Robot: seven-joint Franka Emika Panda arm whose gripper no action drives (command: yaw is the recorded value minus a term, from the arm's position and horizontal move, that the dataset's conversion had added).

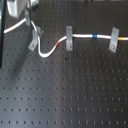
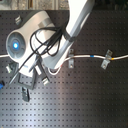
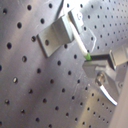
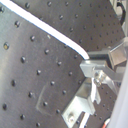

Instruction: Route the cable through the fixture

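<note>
Thin white cable (image 1: 50, 51) on black perforated desk (image 1: 75, 95), looping just past slanted silvery-grey clip fixture (image 1: 34, 40), on through two upright grey clips (image 1: 69, 38). Hand (image 3: 90, 62) pinching cable beside fixture. Best kept low, taut, aligned with slot; slack likely to pop out.

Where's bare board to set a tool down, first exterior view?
Free: the whole perforated board below the cable line, edge to edge. Crowded: the top strip, with the slanted fixture, two upright clips and the gripper at top left.
</note>
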